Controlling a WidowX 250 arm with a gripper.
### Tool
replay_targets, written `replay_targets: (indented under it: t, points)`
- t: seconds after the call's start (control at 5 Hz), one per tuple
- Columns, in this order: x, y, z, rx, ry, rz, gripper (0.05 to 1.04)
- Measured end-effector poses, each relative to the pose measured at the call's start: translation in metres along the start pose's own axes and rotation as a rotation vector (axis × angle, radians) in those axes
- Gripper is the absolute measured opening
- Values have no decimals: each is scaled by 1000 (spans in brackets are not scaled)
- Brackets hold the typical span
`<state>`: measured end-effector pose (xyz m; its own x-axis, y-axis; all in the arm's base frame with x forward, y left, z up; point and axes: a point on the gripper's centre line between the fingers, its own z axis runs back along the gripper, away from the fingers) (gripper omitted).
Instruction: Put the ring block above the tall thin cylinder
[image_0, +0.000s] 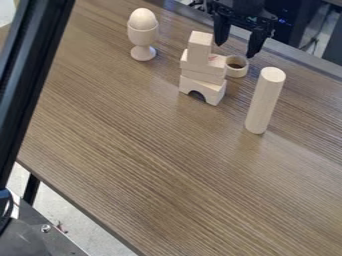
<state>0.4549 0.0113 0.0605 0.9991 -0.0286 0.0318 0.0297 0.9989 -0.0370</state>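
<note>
Camera view, upper right: hand spread wide, empty; ring block ungrasped, its placing atop the tall cylinder undone.

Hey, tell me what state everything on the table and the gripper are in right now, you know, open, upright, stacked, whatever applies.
Gripper: open
Ring block: flat, hole up
Tall cylinder: upright, bare top
Arch block: opening down, blocks stacked on it
Egg cup: upright, holding wooden egg
</note>
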Motion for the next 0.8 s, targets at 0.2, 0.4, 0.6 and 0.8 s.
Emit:
replay_targets:
  t: [0.2, 0.4, 0.6, 0.8]
  points:
    - [-7, 0, -24, -6, 63, 3, 999]
    - [-6, 0, -28, -8, 58, 4, 999]
    - [-5, 0, -29, -5, 50, -3, 999]
    - [-6, 1, -31, -1, 46, -6, 972]
